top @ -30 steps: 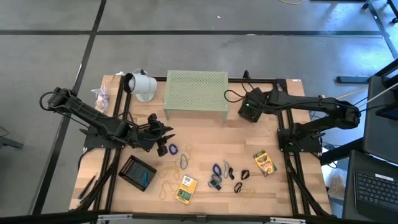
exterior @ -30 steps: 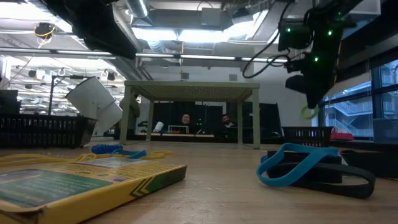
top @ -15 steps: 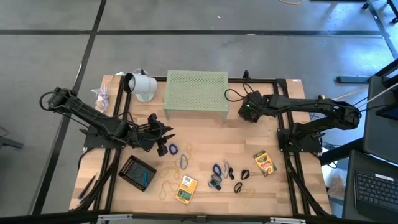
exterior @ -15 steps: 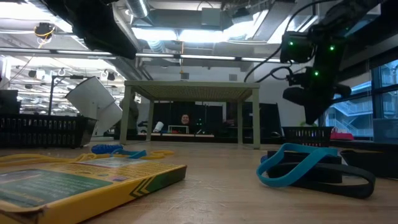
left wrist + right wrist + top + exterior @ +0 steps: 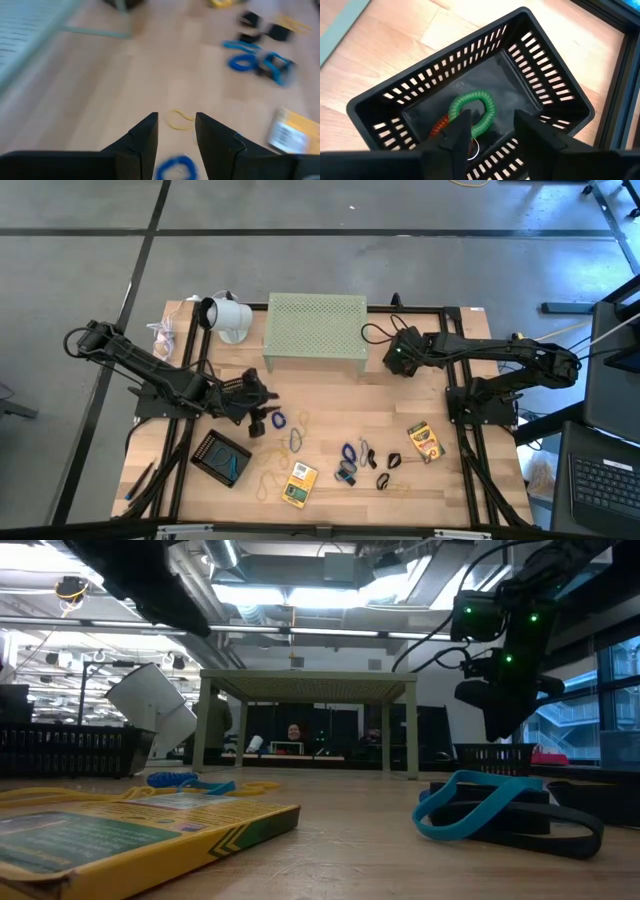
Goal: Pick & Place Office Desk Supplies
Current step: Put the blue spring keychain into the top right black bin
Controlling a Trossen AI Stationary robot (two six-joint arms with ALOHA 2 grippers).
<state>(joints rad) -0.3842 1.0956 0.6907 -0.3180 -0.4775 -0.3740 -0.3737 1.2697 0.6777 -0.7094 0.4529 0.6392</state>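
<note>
Nearest to you: a yellow-green card box [image 5: 120, 830] lies flat at the table's front edge, with a blue rubber-band loop [image 5: 478, 802] draped over a black item just to its right in the low view.
Loose supplies: from above you see the second card box [image 5: 424, 442], blue loops [image 5: 349, 452] and black binder clips [image 5: 389, 461] scattered across the front half of the wooden table [image 5: 330, 395].
Left gripper [image 5: 176, 131]: you have it high over the table's left middle, fingers parted and empty; a tan loop [image 5: 180, 120] lies just ahead of the tips and a blue loop [image 5: 174, 167] beneath them.
Right gripper [image 5: 490, 131]: you see it at the back right, fingers apart and holding nothing, poised over a black slotted basket [image 5: 385, 100].
In the basket: a green coiled loop [image 5: 475, 111] rests on the floor, touching a red one [image 5: 441, 126].
Farthest: the pale green riser [image 5: 315, 328] and white cup [image 5: 228, 317] stand at the back edge.
</note>
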